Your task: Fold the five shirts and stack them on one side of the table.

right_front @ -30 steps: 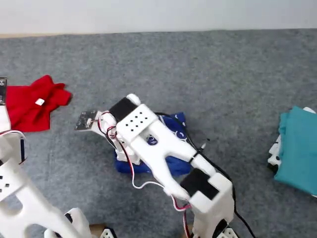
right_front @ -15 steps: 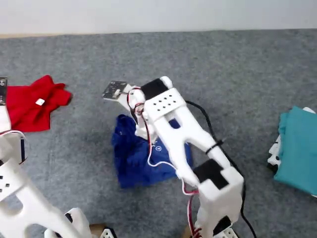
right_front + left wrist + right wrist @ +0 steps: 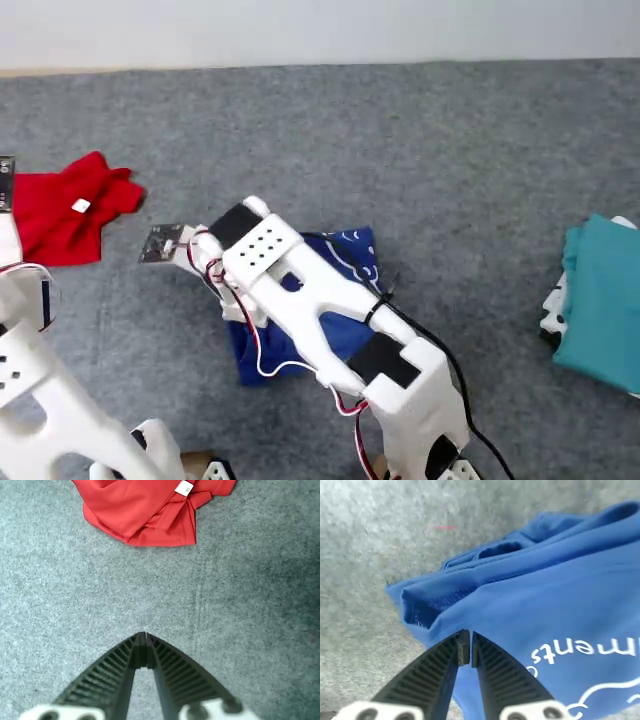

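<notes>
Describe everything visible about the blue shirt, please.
The blue shirt is soft cloth with white print. It lies bunched and partly folded on the grey table, near the middle. Folded layers and a stitched hem show at one edge. The right arm reaches over it, and the right gripper, shut, is at the fabric near that edge; whether it pinches cloth is unclear.
</notes>
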`<action>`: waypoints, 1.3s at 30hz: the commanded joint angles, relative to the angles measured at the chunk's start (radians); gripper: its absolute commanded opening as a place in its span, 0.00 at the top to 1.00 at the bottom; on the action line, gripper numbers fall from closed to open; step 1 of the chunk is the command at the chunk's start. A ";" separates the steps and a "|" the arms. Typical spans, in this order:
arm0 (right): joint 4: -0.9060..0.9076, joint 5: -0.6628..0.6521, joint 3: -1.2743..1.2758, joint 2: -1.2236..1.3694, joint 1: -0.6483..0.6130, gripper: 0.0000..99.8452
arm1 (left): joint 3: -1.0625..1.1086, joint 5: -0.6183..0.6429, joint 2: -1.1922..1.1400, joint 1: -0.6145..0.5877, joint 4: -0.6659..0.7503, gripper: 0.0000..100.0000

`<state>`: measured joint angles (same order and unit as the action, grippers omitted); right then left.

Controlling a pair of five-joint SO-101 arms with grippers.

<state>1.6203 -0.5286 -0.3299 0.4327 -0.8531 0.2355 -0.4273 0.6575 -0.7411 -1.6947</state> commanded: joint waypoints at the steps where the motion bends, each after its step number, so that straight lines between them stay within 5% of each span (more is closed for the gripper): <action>1: 0.074 0.006 -0.063 -0.094 0.047 0.99 | -0.010 0.009 0.057 -0.005 0.014 1.00; 14: 0.171 0.098 0.049 -0.358 0.209 0.99 | -0.002 0.011 0.149 0.063 -0.055 1.00; 31: -0.446 0.138 -0.043 0.067 0.159 0.99 | -0.008 0.011 0.152 -0.135 -0.057 1.00; 39: -0.237 0.075 -0.344 0.180 0.176 0.92 | -0.005 0.011 0.152 -0.158 -0.057 1.00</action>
<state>1.2919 -0.4381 -0.5171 0.6337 -0.6874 0.2371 -0.4242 0.7940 -0.8930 -1.7300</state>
